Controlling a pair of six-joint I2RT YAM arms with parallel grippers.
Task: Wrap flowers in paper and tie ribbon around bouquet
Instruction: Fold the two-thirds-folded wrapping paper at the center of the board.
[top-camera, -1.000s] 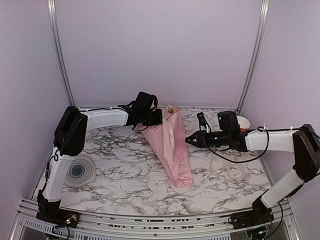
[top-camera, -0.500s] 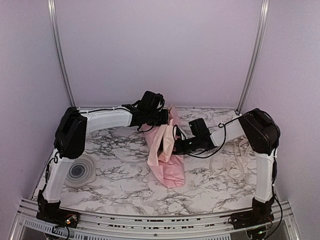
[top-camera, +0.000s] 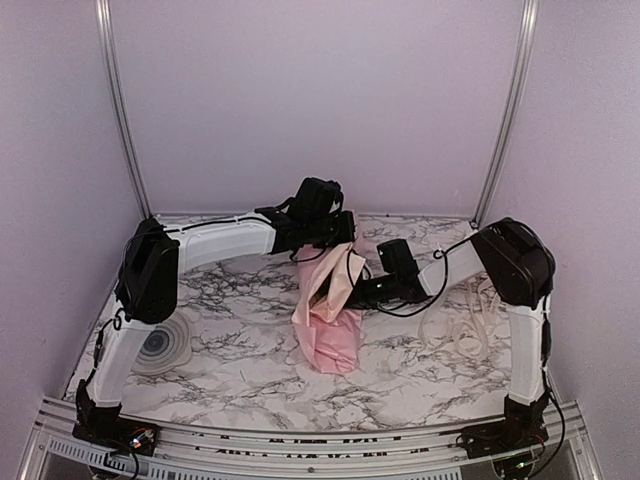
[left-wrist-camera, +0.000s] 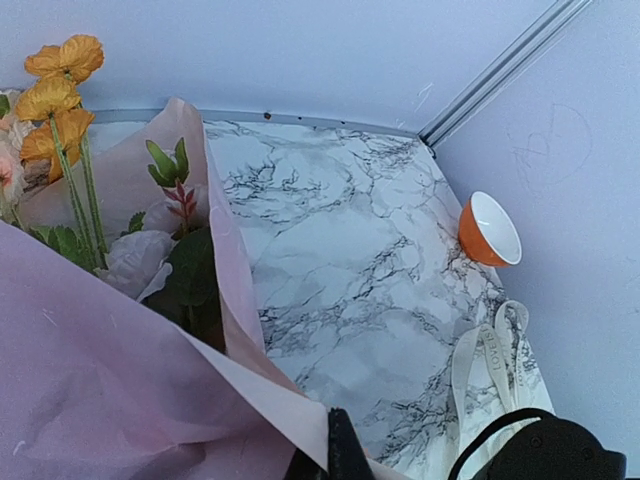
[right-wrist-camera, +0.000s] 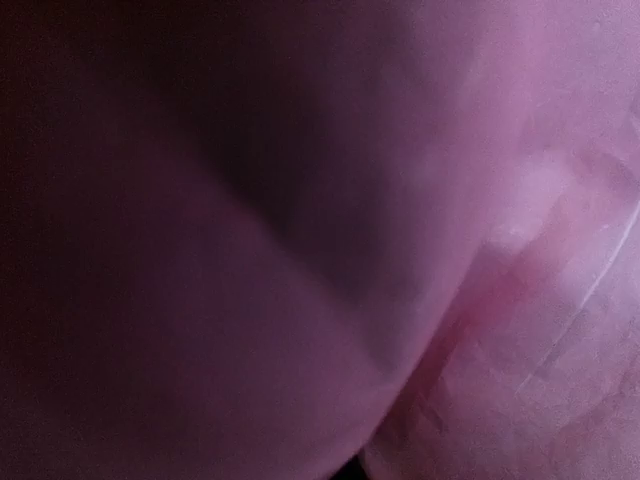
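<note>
The left claw (top-camera: 338, 235) was closed fully at the wide, far end of the bouquet (top-camera: 318, 300), with an edge of the paper (top-camera: 335, 350) taken between its tips. In its wrist view the pink sheet was draped right across the lower left. The right claw (top-camera: 352, 291) was also shut tight and was pressed into the middle of the cone from the right. A fold of the paper seemed to be pinched there, though its own camera was filled by nothing but pink, so the grip could not be seen directly.

The flowers (left-wrist-camera: 60, 90) were lodged inside the wrap, orange blossoms and green leaves showing past the open rim. The narrow end of the cone was lying on the counter (top-camera: 240, 320) towards the near edge.

The step in hand was judged to be the tightening of the wrap, with the tying not yet begun. It was judged best done with the paper's edge drawn across to the right by the left claw while the pinched fold was let go by the right. The pull should be gentle, since thin, crinkly paper would be easily torn or sprung open. The stems should not be dragged out of the cone.

The ribbon (top-camera: 462, 330) was lying loose on the counter to the right, well apart from the bouquet, and would have to be fetched afterwards. An orange bowl (left-wrist-camera: 490, 228) was standing beyond it by the wall, and a grey disc (top-camera: 160, 345) was set far to the left
</note>
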